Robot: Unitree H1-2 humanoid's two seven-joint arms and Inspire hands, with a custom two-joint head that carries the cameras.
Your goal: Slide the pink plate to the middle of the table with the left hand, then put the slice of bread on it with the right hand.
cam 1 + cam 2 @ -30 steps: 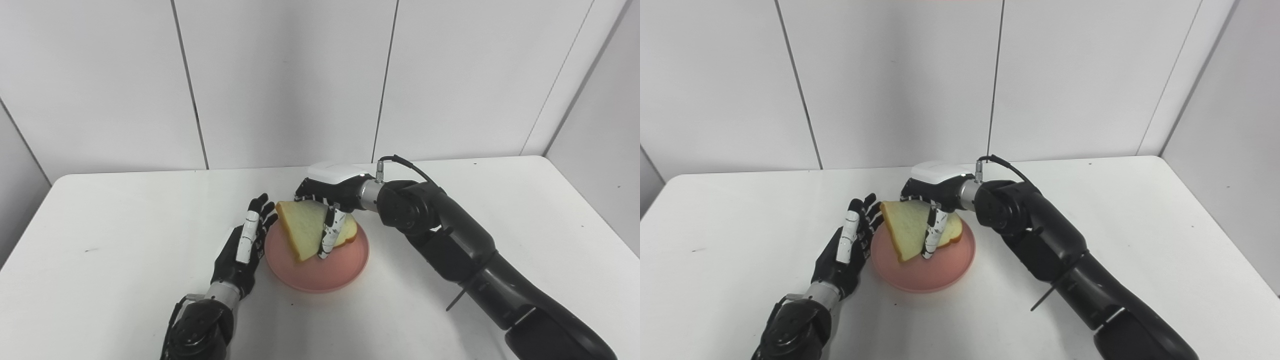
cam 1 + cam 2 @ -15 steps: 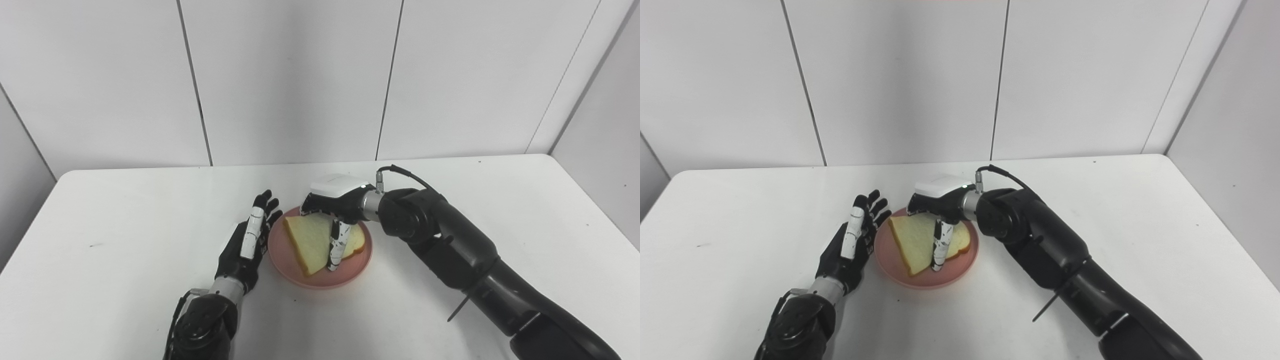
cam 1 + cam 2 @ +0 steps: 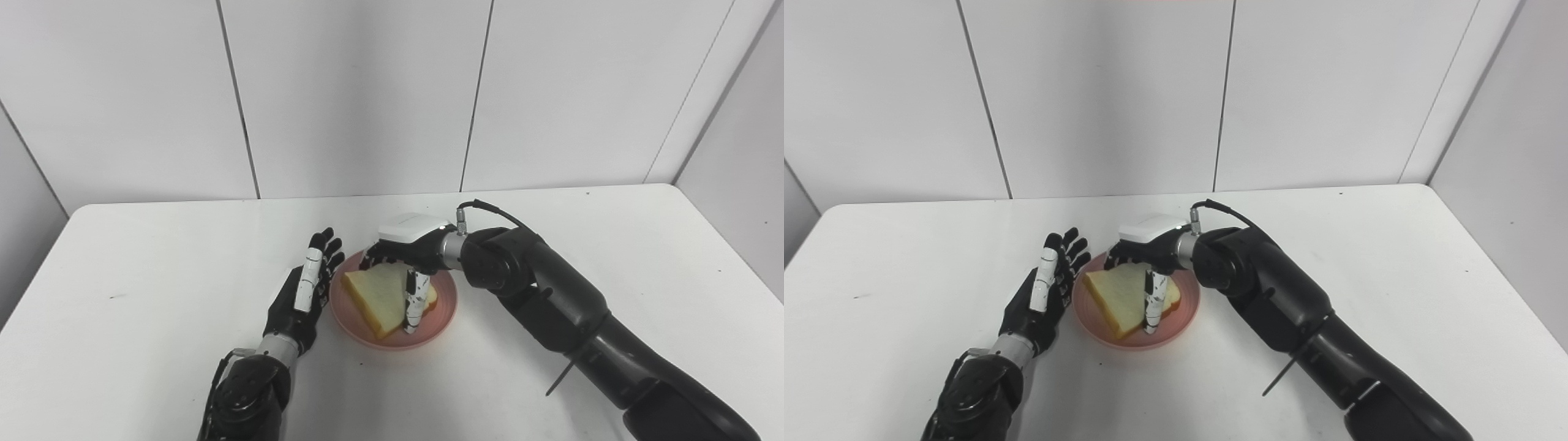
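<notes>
Since a second ago the slice of bread (image 3: 381, 292) has come down from a steep tilt and now lies nearly flat on the pink plate (image 3: 438, 315), though the head cameras shifted a bit too, so some of that apparent move is just the view. Right hand (image 3: 409, 251) is over the far side of the plate, fingers curled down around the slice with the thumb (image 3: 415, 301) planted on its near-right edge, so it looks like it's pinching the bread, or at least touching it. Left hand (image 3: 301, 293) sits just beside the plate's left rim, fingers straight and spread a little, holding nothing; can't tell if it actually touches the rim. Plate is about mid-table (image 3: 153, 257), so I'd say the slide part is done and we're at the tail end of the placing step. Next it pretty much just needs to open those fingers and lift straight up without dragging the slice off the plate.
</notes>
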